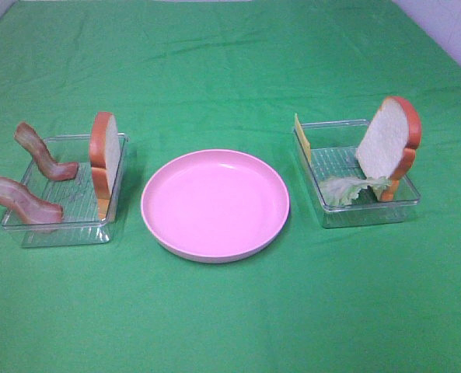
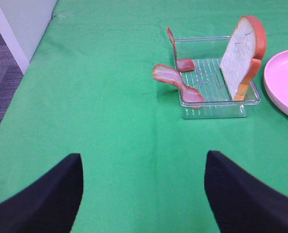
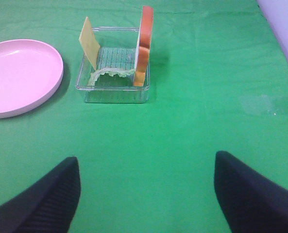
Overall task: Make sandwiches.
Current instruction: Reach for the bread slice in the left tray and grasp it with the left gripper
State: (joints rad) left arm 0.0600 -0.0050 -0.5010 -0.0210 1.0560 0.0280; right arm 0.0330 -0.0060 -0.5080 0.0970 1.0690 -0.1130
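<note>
The sandwich parts lie apart in two clear trays. The left tray [image 1: 59, 227] holds two bacon strips [image 1: 43, 151] [image 1: 20, 200] leaning over its rim and a bread slice [image 1: 104, 159] on edge. The right tray [image 1: 370, 214] holds the second bread slice [image 1: 387, 144] leaning upright, a lettuce leaf [image 1: 347, 189] and a cheese square [image 1: 302, 138] against its wall. My left gripper [image 2: 143, 194] is open and empty, well short of the bacon [image 2: 177, 85]. My right gripper [image 3: 146, 194] is open and empty, well short of the bread [image 3: 144, 46]. Neither gripper shows in the exterior high view.
A round pink plate [image 1: 214, 203] sits between the trays on the green cloth [image 1: 230, 326]. The table's left edge with grey floor beyond [image 2: 3, 87] shows in the left wrist view. A pale wall [image 3: 282, 24] lies past the right edge.
</note>
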